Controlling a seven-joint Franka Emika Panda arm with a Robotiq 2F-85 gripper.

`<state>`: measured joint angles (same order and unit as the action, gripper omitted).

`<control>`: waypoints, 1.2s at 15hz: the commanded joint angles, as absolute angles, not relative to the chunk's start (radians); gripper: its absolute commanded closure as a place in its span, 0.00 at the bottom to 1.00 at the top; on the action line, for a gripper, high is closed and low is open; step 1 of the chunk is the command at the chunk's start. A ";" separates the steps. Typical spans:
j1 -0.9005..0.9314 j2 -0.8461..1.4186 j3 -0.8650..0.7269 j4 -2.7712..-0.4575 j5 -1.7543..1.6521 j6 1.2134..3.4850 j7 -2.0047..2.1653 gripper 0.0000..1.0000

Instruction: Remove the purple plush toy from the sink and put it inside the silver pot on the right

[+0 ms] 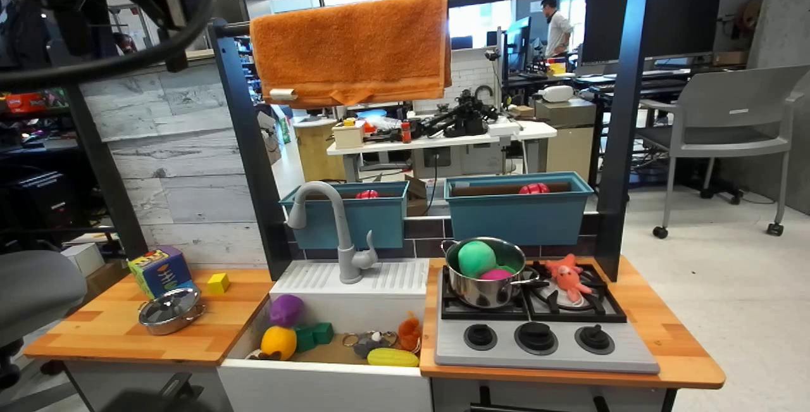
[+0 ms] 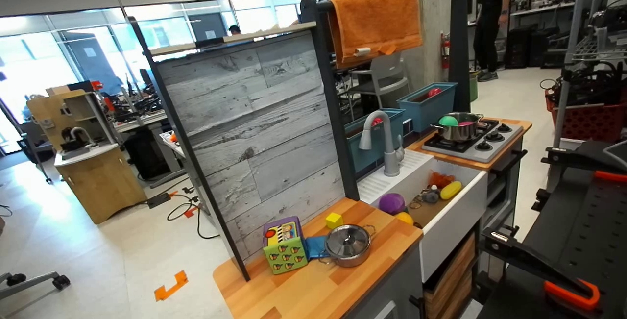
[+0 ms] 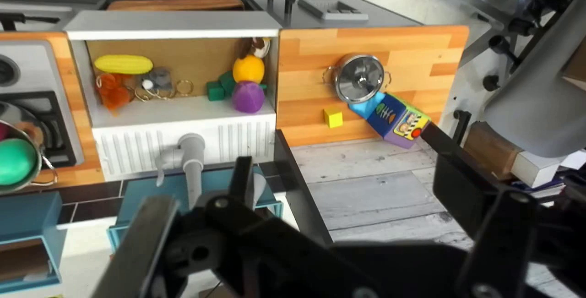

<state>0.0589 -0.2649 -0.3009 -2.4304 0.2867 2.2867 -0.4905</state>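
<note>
The purple plush toy [image 1: 286,310] lies in the back corner of the white sink [image 1: 323,374], behind a yellow-orange ball; it also shows in an exterior view [image 2: 392,203] and in the wrist view [image 3: 248,97]. The silver pot [image 1: 484,288] stands on the stove, with a green ball and something pink inside; it also shows in an exterior view [image 2: 458,132] and is cut off at the left edge of the wrist view [image 3: 40,151]. My gripper [image 3: 349,183] is open and empty, its fingers wide apart, high above the counter and away from the toy.
A grey faucet [image 1: 342,235] rises behind the sink. The sink also holds green blocks [image 1: 313,335], a yellow corn [image 1: 392,357] and other toys. A lidded pot [image 1: 171,312], yellow cube [image 1: 218,283] and cloth block are on the counter. An orange towel [image 1: 351,48] hangs above.
</note>
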 commanded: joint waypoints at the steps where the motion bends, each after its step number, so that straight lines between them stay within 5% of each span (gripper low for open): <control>1: 0.057 -0.020 -0.246 -2.189 0.378 2.272 -0.460 0.00; 8: -0.062 0.366 -0.135 -1.845 0.332 2.227 -0.294 0.00; 18: -0.156 0.545 -0.052 -1.924 0.287 2.424 -0.296 0.00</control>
